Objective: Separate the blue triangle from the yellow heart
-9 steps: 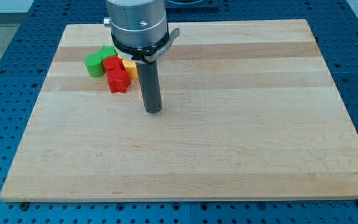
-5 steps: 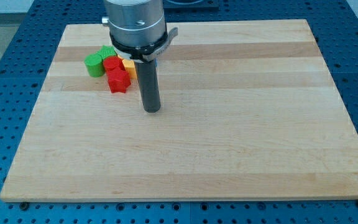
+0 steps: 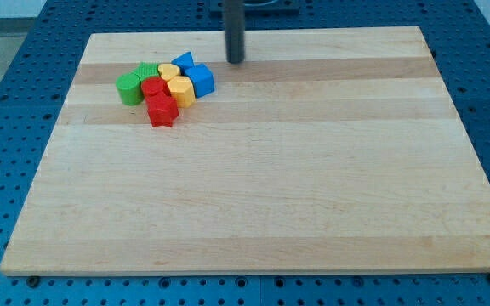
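A tight cluster of blocks lies at the upper left of the wooden board [image 3: 313,187]. The blue triangle [image 3: 185,60] is at the cluster's top right edge. It touches a small yellow block [image 3: 168,71] on its left and a larger yellow block [image 3: 181,89] below; the small one is the heart. A second blue block [image 3: 201,80] sits just below right of the triangle. My tip [image 3: 236,61] is near the board's top edge, to the right of the blue triangle and apart from it.
Two green blocks [image 3: 129,88] [image 3: 147,70] and two red blocks [image 3: 153,87] [image 3: 162,110] make up the left and lower part of the cluster. A blue perforated table [image 3: 7,102] surrounds the board.
The rod has moved from just right of the cluster, mid-board, up to the board's top edge. The arm's housing has left the view, uncovering the blue blocks. The blocks have not moved.
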